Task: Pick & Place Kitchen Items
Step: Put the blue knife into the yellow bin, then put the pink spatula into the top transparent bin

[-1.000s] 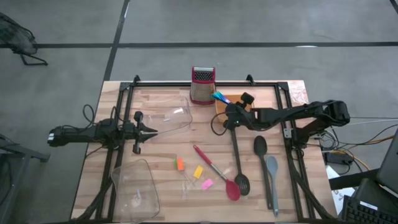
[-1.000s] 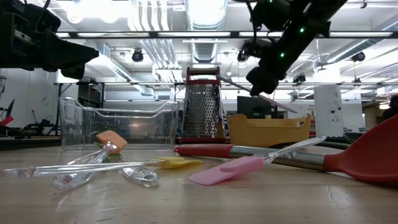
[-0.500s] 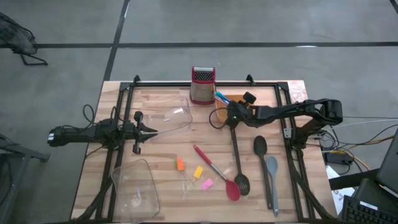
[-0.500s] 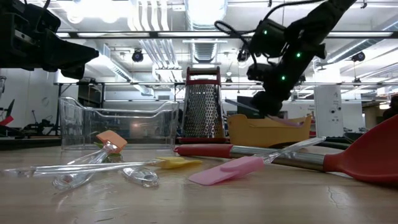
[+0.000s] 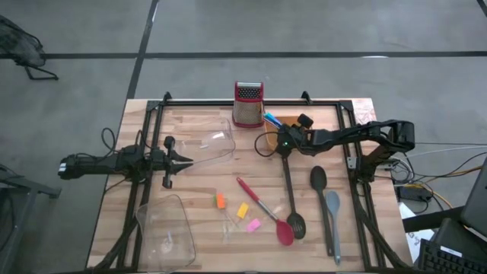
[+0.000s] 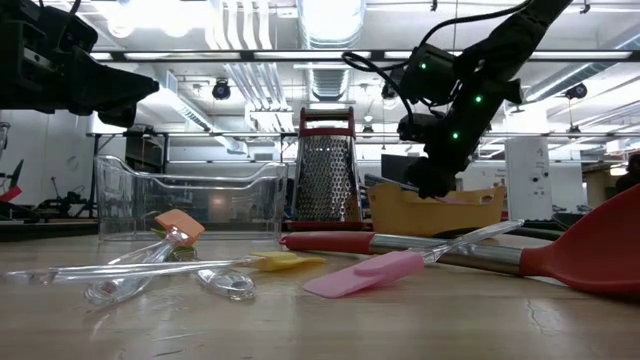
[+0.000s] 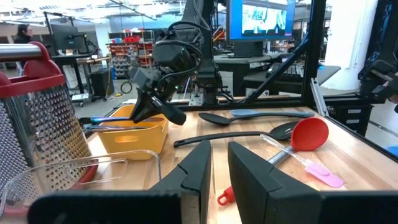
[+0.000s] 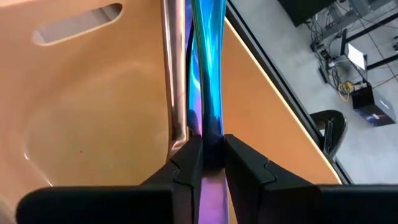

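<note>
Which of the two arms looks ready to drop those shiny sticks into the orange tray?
The right one. Its gripper is shut on the blue and purple sticks directly over the orange tray. The left gripper waits far across the table, beside a clear tub.

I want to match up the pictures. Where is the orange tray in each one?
High view: the orange tray is at the table's back edge, under the right gripper.
Low view: right of centre.
Left wrist view: left of centre.
Right wrist view: it fills the picture.
Shared landmark: the steel grater beside it.
</note>
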Robot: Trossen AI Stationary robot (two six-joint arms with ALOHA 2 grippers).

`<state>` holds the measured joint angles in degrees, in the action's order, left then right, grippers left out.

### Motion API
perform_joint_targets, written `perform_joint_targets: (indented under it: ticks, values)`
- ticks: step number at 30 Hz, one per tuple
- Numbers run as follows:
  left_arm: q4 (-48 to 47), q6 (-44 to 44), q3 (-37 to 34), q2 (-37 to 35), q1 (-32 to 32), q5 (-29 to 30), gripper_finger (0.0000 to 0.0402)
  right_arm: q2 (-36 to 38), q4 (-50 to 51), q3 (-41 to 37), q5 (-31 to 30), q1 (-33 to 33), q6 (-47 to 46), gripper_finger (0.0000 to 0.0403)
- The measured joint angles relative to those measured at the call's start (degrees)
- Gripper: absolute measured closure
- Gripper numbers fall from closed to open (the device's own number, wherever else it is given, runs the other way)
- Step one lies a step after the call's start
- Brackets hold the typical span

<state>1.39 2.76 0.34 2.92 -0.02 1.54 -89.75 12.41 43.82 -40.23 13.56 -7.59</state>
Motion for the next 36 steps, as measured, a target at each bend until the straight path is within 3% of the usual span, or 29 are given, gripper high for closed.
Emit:
perform_joint_targets:
  ticks: [8,15,25,36]
  values:
    - [0.0,0.0,0.0,0.0,0.0,0.0,0.0339,0.28,0.07,-0.01,-0.09,0.0,0.08,0.03]
    - [0.0,0.0,0.0,0.0,-0.01,0.0,0.0339,0.9,2.1,1.67,1.44,-1.81,0.26,0.0287]
    - [0.02,0.0,0.0,0.02,-0.01,0.0,0.0339,6.5,9.31,6.78,1.66,-8.29,-2.66,0.0313]
    - [0.0,0.0,0.0,0.02,-0.01,0.0,0.0339,12.15,9.51,3.52,1.68,-17.54,-8.74,0.0354]
